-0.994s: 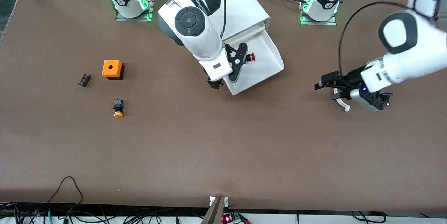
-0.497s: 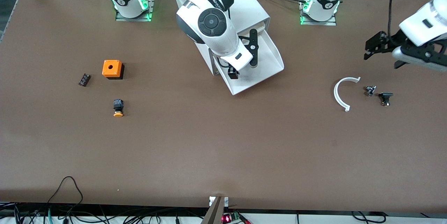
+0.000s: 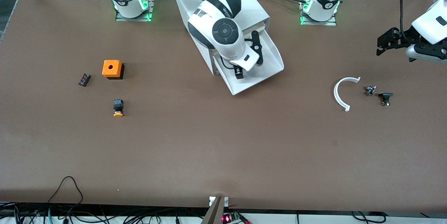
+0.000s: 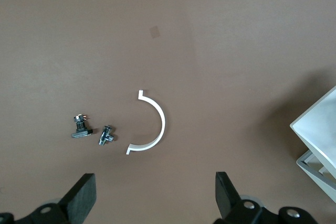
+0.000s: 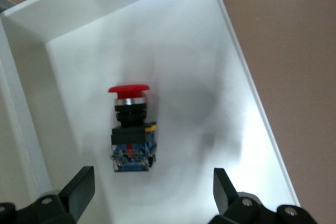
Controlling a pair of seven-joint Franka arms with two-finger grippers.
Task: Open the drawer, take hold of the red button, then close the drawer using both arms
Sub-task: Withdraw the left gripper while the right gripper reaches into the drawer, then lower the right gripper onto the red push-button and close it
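The white cabinet (image 3: 251, 7) has one drawer (image 3: 274, 64) pulled open toward the front camera. In the right wrist view the red-capped button (image 5: 129, 129) lies on its side on the drawer's white floor (image 5: 210, 103). My right gripper (image 5: 152, 192) is open just above it, one finger on each side, not touching. In the front view the right gripper (image 3: 257, 49) hangs over the drawer and hides the button. My left gripper (image 3: 384, 44) is open and empty, up over the table at the left arm's end, as the left wrist view (image 4: 156, 198) also shows.
An orange box with a hole (image 3: 112, 68), an orange-yellow-capped button (image 3: 118, 108) and a small black part (image 3: 84, 79) lie toward the right arm's end. A white curved piece (image 3: 340, 93) and two small metal parts (image 3: 370, 90) (image 3: 385, 97) lie toward the left arm's end.
My right gripper has moved from the drawer's edge to over its middle, above the button. My left gripper has risen off the white curved piece and swung toward the left arm's end.
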